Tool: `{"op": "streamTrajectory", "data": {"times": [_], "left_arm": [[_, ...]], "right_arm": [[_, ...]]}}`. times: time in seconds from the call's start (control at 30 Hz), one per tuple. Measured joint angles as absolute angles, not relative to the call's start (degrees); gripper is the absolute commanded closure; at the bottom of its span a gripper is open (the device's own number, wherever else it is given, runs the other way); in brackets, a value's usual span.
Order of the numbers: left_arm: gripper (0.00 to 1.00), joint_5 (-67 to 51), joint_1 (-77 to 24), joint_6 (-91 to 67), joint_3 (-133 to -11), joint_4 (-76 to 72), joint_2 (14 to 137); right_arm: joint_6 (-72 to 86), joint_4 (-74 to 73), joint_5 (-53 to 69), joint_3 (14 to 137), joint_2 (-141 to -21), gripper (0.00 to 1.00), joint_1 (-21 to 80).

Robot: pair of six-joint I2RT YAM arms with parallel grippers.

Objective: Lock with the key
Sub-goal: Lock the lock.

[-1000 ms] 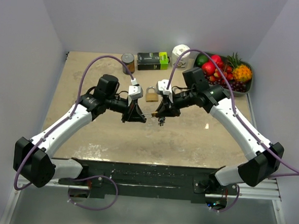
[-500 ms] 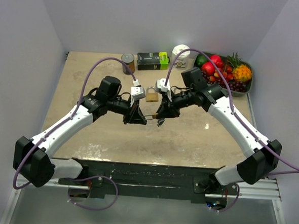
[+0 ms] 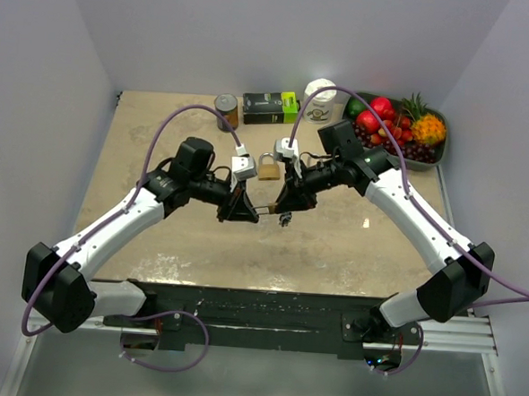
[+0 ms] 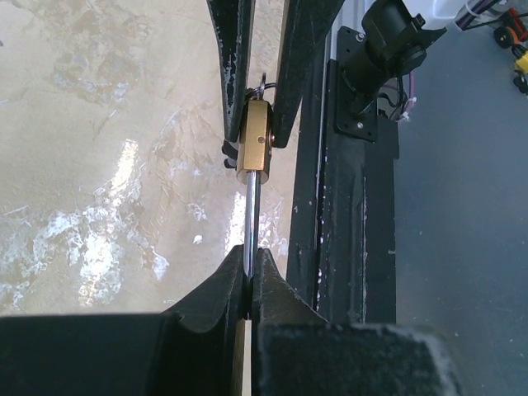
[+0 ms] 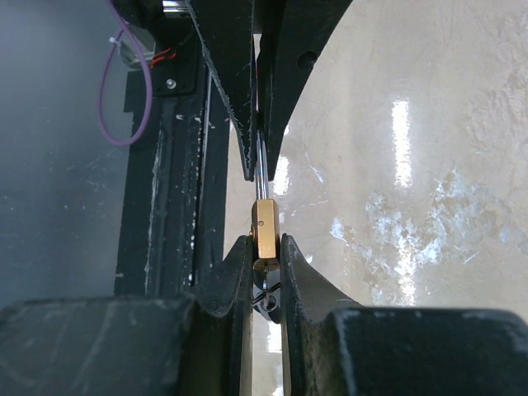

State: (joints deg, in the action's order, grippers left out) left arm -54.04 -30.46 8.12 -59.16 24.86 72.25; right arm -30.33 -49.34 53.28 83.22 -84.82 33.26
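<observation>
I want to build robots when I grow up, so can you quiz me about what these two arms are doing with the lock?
1. True or false: the left gripper is pinching the silver shackle of the small padlock.
2. What does the right gripper squeeze? A) the can B) the padlock's brass body C) the fruit bowl
3. Fill in the blank: a second padlock sits on the ____, just behind the two grippers.

Key: 1 true. 2 B. 3 table.
</observation>
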Motion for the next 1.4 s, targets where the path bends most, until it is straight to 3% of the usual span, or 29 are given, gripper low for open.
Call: {"op": "streamTrajectory", "data": {"times": [0.97,1.4], "left_arm": [[1.00,-55.3,-31.2,-3.8,-54.7,15.5,72.6],[1.00,-59.9,-26.6,9.3,-53.8,17.5,70.3]], "right_arm": [[-20.0,-41.2,53.4,77.5,-83.2,1.00,33.3],[-33.1,-47.4,58.4,82.7,-86.4,1.00,32.7]]}}
